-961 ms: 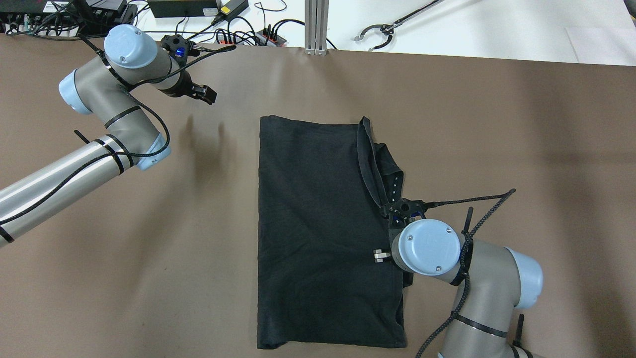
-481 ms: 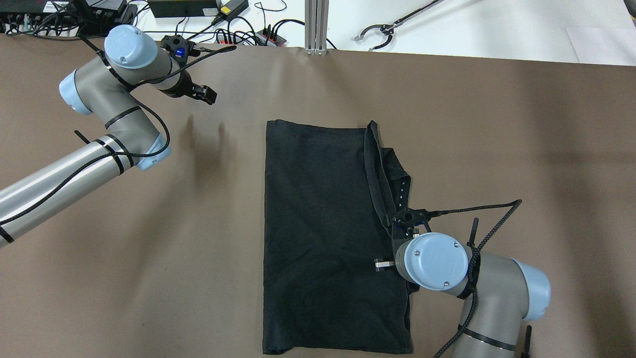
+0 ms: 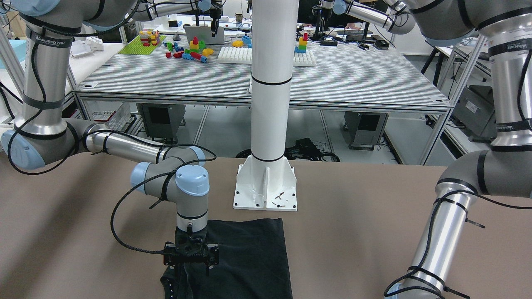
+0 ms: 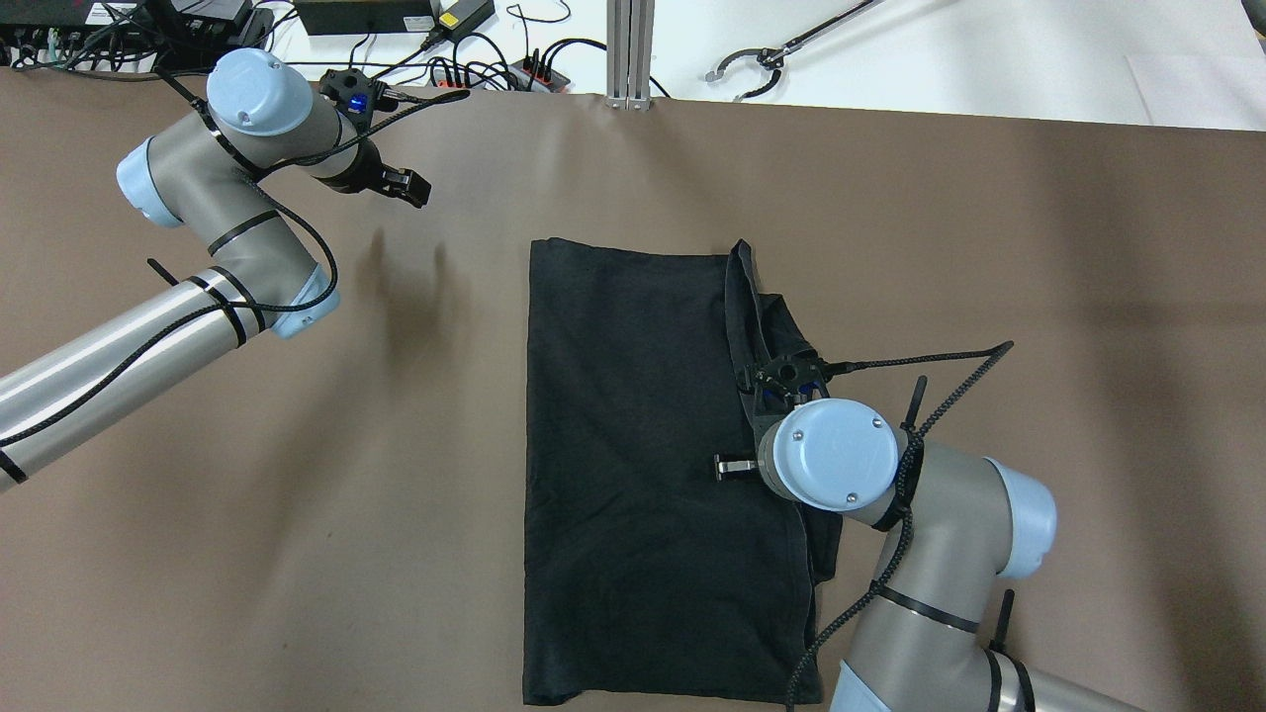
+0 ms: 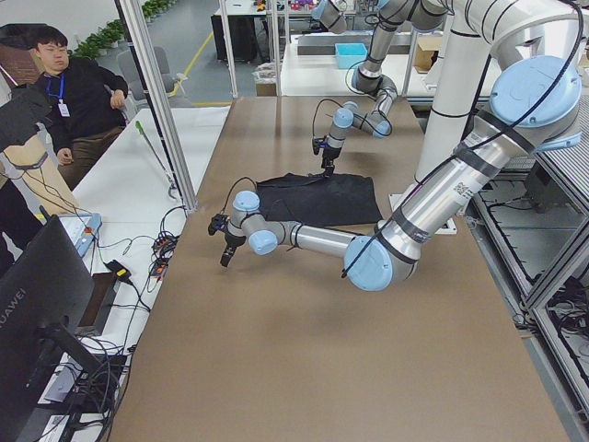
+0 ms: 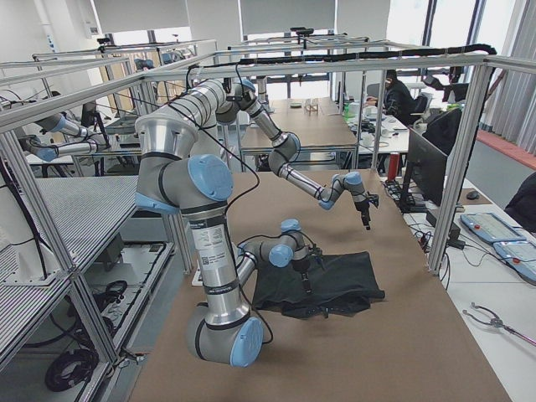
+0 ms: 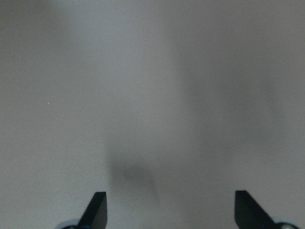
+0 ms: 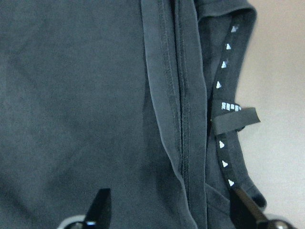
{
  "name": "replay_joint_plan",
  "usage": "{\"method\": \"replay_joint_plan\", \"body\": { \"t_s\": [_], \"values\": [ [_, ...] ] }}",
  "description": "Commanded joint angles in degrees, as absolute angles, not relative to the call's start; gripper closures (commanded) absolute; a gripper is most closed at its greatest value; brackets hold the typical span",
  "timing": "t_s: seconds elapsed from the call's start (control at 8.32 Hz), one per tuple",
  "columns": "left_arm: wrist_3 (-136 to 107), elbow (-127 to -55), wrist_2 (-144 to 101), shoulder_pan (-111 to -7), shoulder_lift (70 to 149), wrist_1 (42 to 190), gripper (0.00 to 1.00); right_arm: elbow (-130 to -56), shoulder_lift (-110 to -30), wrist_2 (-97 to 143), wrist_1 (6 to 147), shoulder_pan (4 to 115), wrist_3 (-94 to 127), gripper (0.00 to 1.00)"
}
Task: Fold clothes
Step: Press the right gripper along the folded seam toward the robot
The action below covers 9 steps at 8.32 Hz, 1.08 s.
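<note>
The clothes (image 4: 633, 445) are laid flat near the middle of the table (image 4: 297, 544) as one black, roughly rectangular piece. The long axis runs away from the robot. One short end is placed just in front of the white pillar's base (image 3: 266, 187), and the other is pointed at the far, operators' side. Along the robot's right-hand long side the fabric is doubled. A hemmed edge (image 8: 178, 119) is seen standing slightly proud, and just outside it lies a neck tape (image 8: 224, 143) printed with small white marks, so the garment's opening is taken to face right and toward the far end. The right gripper (image 8: 171, 212) is held directly above this doubled edge, pointed down, with its fingers spread wide and nothing pinched between them. It is judged to be placed there because the loose hem is the only graspable ridge for the next fold. The left gripper (image 7: 170, 210) is held well apart from the cloth over bare table at the far left, its fingers likewise spread and empty — presumably parked so that the working side is not obstructed.
</note>
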State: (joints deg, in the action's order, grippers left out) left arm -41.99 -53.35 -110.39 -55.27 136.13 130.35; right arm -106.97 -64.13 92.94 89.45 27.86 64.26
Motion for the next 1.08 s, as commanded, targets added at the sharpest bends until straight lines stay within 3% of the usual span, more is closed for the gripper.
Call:
{"method": "replay_joint_plan", "body": {
  "t_s": [0.0,0.48,0.96],
  "values": [
    [-42.0,-53.4,-110.4,-55.3,135.8,130.6,0.06,-101.7,-60.9,93.0,89.4,29.6,57.3,0.10],
    [-42.7,-53.6,-110.4,-55.3,135.8,131.0,0.06,-96.8,-60.8,93.0,89.4,29.6,55.0,0.09],
    [-42.6,-53.6,-110.4,-55.2,135.8,131.0,0.06,-96.7,-60.7,93.1,89.3,32.2,51.7,0.09]
  ]
}}
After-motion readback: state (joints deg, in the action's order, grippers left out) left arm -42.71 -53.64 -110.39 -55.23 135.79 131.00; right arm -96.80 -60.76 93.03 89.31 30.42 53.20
